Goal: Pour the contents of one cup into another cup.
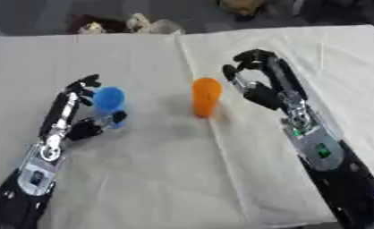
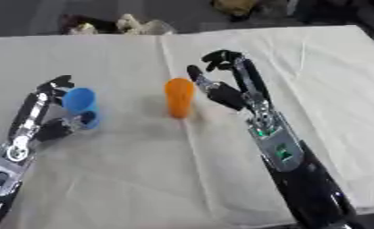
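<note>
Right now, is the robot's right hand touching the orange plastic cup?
Apart. In the left eye view, pale cloth shows between the right hand and the orange plastic cup; its fingers are spread beside it, not around it.

Lab-like: cloth-draped table [image 1: 182, 179]

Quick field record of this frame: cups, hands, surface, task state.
blue cup: upright on the cloth, left of centre, between the fingers and thumb of the left hand
orange cup: upright near the middle, standing free
left hand: curled round the blue cup, cup not lifted
right hand: open, beside the orange cup on its right, a gap between them
surface: white cloth over the table
contents: cannot tell
task state: pour not yet begun
</note>
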